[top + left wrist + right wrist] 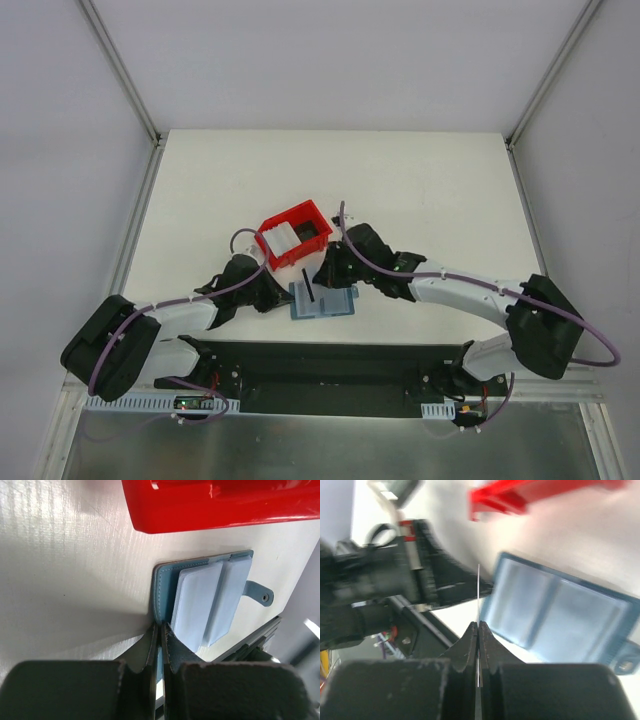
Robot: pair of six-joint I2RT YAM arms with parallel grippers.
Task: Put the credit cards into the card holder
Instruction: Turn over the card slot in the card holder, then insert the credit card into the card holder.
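While I watch from the overhead camera, the card holder (pixel 325 302) lies open on the white table (pixel 420 190). It is just in front of the red bin (pixel 300 222) and between the tips of my two arms. Its pale blue pockets face up, and the clasp tab (pixel 260 594) sticks out from the side away from my left arm.

My left gripper (pixel 159 630) is at the holder's left edge. Its wrist camera shows the jaws pressed together on the rim of the teal cover, pinning that edge in place.

My right gripper (pixel 478 627) comes in from the other side, its jaws clamped on one thin card (pixel 478 587). The card is held on edge, so I see it only as a fine line rising from between the fingertips. From above, it stands over the left part of the open holder, close to the left gripper. That wrist view is blurred, and I cannot tell whether the card's lower edge touches a pocket or hangs just above it.

More credit cards (pixel 282 238), a pale little stack, sit in the left part of the red bin.
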